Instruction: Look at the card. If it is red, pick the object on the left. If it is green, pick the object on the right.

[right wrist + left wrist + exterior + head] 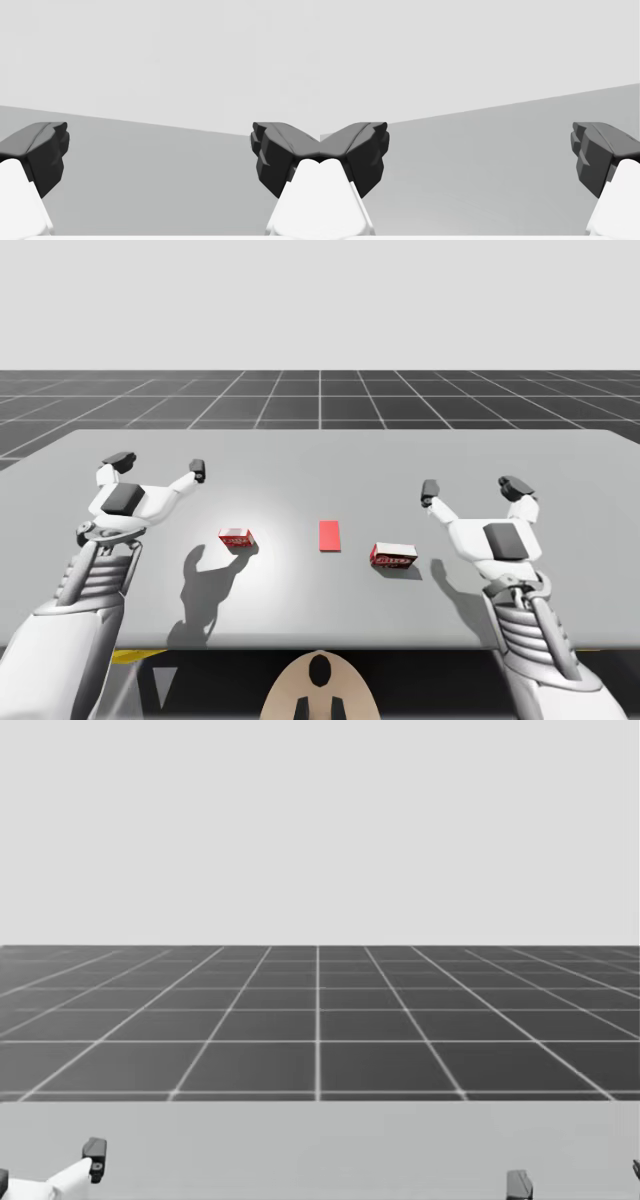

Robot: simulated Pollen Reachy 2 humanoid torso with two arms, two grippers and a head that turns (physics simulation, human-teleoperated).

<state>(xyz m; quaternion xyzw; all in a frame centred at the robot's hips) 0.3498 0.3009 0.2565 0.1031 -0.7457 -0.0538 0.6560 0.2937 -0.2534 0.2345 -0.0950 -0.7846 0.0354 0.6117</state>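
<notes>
While the red card (329, 535) lies between left box (236, 537) and right box (392, 556), left pincer (159, 464) and right pincer (472, 486) hang released outside them, seemingly so either can reach.

The head view's bottom edge cuts off my left gripper (48, 1170) and right gripper (578, 1177), leaving just dark fingertips (95, 1158) and part of a white left finger. Markings on the left red box (236, 537) and right red box (393, 556) are too small to tell.
</notes>
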